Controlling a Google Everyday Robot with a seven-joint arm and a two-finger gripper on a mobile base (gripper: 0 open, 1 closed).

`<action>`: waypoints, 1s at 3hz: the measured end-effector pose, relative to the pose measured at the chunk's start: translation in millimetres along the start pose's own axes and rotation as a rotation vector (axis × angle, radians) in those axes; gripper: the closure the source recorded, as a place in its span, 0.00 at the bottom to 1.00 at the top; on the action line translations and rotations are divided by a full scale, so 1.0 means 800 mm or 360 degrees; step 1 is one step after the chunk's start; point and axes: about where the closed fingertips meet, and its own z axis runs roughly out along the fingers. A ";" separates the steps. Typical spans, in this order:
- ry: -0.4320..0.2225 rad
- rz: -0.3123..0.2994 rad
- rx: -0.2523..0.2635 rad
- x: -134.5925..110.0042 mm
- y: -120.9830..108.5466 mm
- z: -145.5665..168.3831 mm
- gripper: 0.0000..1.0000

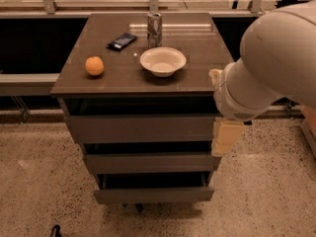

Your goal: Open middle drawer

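Observation:
The middle drawer [148, 163] is the shallow grey-brown front between the taller top drawer [140, 128] and the lowest drawer [153, 195] of the cabinet. A dark gap runs above each front. My gripper is in view. My arm [269, 68] shows too, as bulky white links at the right. A cream part [225, 137] hangs from it in front of the cabinet's right edge, level with the top and middle drawers.
On the cabinet top [197, 48] are an orange [94, 65], a white bowl [163, 61], a metal can [154, 29] and a dark packet [122, 41]. Speckled floor [39, 191] surrounds the cabinet. A railing and low ledge run behind.

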 end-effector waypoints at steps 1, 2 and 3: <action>-0.0016 -0.0061 -0.0124 0.000 0.007 0.040 0.00; -0.0050 -0.0140 -0.0274 0.006 0.034 0.114 0.00; -0.0119 -0.0231 -0.0296 0.001 0.068 0.165 0.00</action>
